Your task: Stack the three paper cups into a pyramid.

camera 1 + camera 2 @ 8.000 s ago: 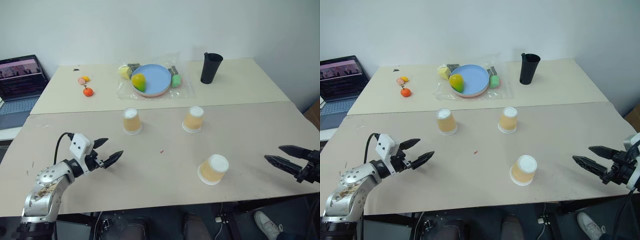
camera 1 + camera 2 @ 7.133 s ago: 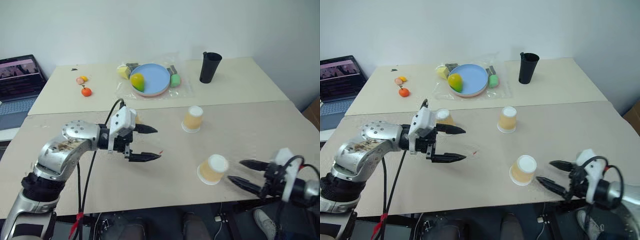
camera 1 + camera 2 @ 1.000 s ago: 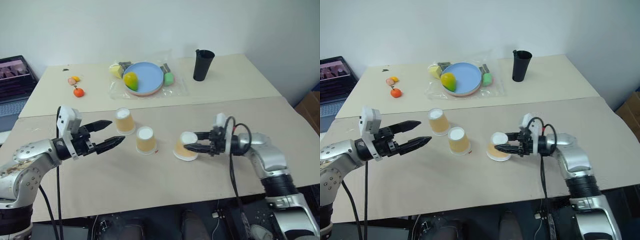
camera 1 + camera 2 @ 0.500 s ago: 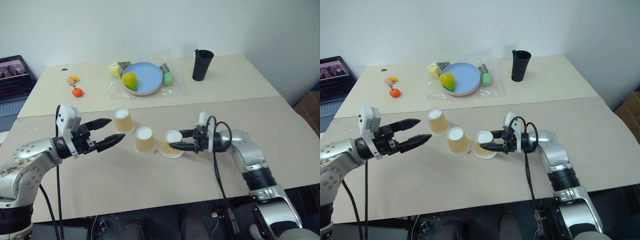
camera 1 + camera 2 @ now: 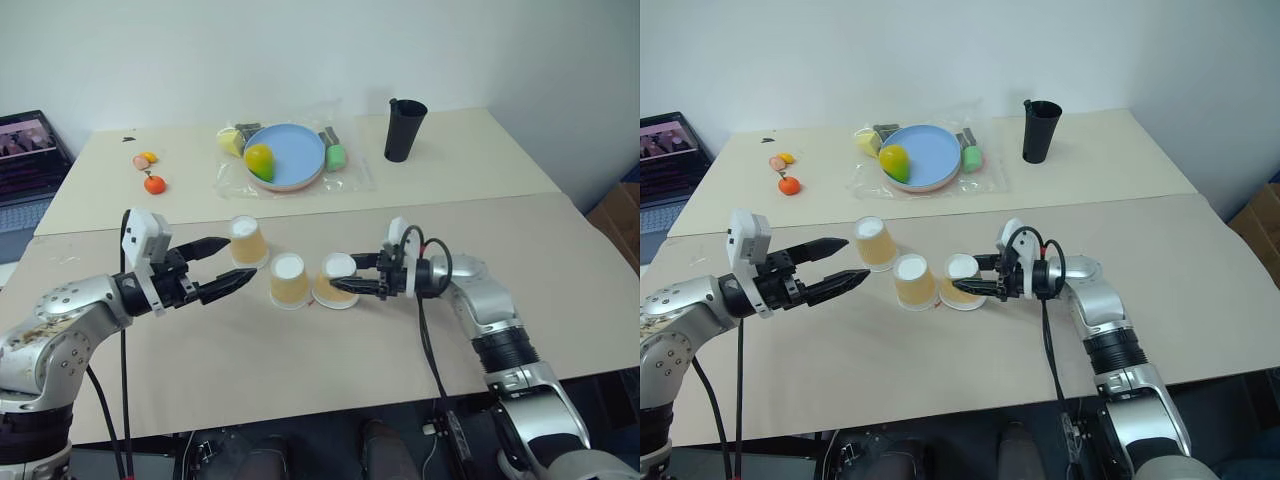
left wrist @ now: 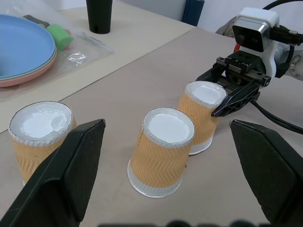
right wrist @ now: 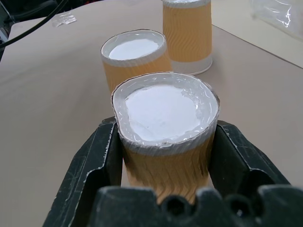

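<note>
Three tan-orange paper cups stand upside down on the near table in a slanting row. The left cup (image 5: 247,243) and the middle cup (image 5: 288,280) stand free. My right gripper (image 5: 352,281) is shut on the right cup (image 5: 334,281), one finger (image 7: 94,161) on each side of it. That cup (image 7: 165,127) leans slightly and sits close beside the middle cup (image 7: 135,56); whether they touch I cannot tell. My left gripper (image 5: 241,259) hovers open just left of the row, its fingers (image 6: 71,175) wide apart and holding nothing.
On the far table stand a tall black cup (image 5: 405,130), a blue plate (image 5: 300,160) with fruit on crinkled plastic, and small orange fruits (image 5: 153,184). A laptop (image 5: 30,150) sits at the far left. A seam (image 5: 480,200) joins the two tables.
My right gripper has slid its cup to the left along the table, up beside the middle cup. The left arm has risen, and the middle cup has come nearer the left cup, which has stayed put.
</note>
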Controlling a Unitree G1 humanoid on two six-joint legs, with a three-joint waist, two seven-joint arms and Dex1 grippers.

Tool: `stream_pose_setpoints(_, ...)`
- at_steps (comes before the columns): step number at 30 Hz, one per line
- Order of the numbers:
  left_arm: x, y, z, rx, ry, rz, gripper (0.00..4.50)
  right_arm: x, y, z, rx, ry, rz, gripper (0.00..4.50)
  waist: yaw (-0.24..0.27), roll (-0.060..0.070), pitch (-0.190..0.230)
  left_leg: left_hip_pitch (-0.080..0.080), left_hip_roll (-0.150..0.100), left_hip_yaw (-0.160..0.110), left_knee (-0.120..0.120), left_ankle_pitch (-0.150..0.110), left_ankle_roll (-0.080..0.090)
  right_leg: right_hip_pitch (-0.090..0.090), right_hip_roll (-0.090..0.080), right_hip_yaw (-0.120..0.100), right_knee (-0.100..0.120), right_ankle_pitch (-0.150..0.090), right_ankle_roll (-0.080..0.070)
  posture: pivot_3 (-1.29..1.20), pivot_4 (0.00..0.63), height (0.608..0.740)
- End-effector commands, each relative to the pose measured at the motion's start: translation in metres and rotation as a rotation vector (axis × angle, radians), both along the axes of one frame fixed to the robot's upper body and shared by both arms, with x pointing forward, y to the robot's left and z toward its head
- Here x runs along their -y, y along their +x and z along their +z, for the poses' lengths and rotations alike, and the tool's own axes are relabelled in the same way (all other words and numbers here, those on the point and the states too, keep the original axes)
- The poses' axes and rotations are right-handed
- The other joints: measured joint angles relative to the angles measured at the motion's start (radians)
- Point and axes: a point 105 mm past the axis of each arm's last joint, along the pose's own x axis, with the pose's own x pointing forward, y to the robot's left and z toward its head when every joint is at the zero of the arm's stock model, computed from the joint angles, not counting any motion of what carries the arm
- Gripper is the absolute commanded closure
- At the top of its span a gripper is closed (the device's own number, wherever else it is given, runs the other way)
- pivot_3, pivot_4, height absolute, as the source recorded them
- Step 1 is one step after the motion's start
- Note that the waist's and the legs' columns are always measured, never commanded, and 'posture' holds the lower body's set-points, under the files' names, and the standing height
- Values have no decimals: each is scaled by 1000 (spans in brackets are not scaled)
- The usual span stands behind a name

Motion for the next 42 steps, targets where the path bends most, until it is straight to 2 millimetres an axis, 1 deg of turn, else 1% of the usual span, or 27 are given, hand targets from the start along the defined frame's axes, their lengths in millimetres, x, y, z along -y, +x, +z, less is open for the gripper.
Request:
stream_pose_setpoints(1,2,-1,11,55,-1,-8,0,-7,1,12,51,20,13,2114,-1,0,0,0,0,0,0,0,0,0,0,0,0,0,0,0,150,720)
stream_pose_setpoints(2,2,-1,11,55,-1,-8,0,-7,2,12,51,23,10,2114,-1,0,0,0,0,0,0,0,0,0,0,0,0,0,0,0,150,720)
stream_pose_setpoints(4,2,-2,11,55,-1,-6,0,-7,3,12,48,27,6,1267,0,0,0,0,0,0,0,0,0,0,0,0,0,0,0,0,150,720)
stream_pose_setpoints(5,2,-2,11,55,-1,-5,0,-8,3,11,44,29,8,1074,0,0,0,0,0,0,0,0,0,0,0,0,0,0,0,0,150,720)
stream_pose_setpoints(6,2,-2,12,56,-2,-4,0,-7,4,11,46,25,0,756,0,0,0,0,0,0,0,0,0,0,0,0,0,0,0,0,150,720)
stream_pose_setpoints(7,2,-2,12,57,-4,-4,0,-7,6,10,52,15,-11,285,0,0,0,0,0,0,0,0,0,0,0,0,0,0,0,0,150,720)
stream_pose_setpoints(8,2,-2,12,57,-5,-3,0,-6,7,9,32,8,-16,39,0,0,0,0,0,0,0,0,0,0,0,0,0,0,0,0,150,720)
stream_pose_setpoints(12,2,-1,12,56,-9,-7,0,-3,0,15,-18,43,18,39,0,0,0,0,0,0,0,0,0,0,0,0,0,0,0,0,150,720)
stream_pose_setpoints(15,3,1,12,55,-16,-12,0,7,-4,17,-37,32,18,39,0,0,0,0,0,0,0,0,0,0,0,0,0,0,0,0,150,720)
stream_pose_setpoints(18,5,4,12,53,-33,-23,0,20,-24,27,-156,73,103,39,6,0,0,0,0,0,0,0,0,0,0,0,0,0,0,0,150,720)
stream_pose_setpoints(24,11,12,12,48,-68,-45,0,57,-24,34,-131,69,-37,39,8,0,0,-1,0,0,0,0,0,1,0,0,-1,0,0,0,150,720)
stream_pose_setpoints(28,9,13,11,43,-64,-40,0,78,-28,40,-104,74,-118,39,3,0,0,-1,0,0,0,0,0,0,0,0,-1,0,0,0,150,720)
stream_pose_setpoints(30,4,13,11,42,-56,-22,0,88,-31,43,-84,62,-160,39,4,0,0,-1,0,0,0,0,0,0,0,0,-1,0,0,0,150,720)
stream_pose_setpoints(33,-9,15,12,46,-61,41,0,96,-31,49,-42,57,-220,39,3,0,0,-1,0,0,0,0,0,0,0,0,-1,0,0,0,150,720)
stream_pose_setpoints(34,-11,16,12,45,-62,55,0,97,-31,49,-40,58,-231,39,2,0,0,-1,0,0,0,0,0,0,0,0,-1,0,0,0,150,720)
stream_pose_setpoints(37,-33,22,8,49,-8,182,0,96,-30,46,-8,35,-255,39,3,0,0,-1,0,1,0,0,0,0,0,0,0,0,0,0,150,720)
stream_pose_setpoints(42,-57,21,-4,30,53,297,0,90,-27,42,0,31,-248,39,4,0,0,0,0,1,0,0,0,0,0,0,-1,0,0,0,150,720)
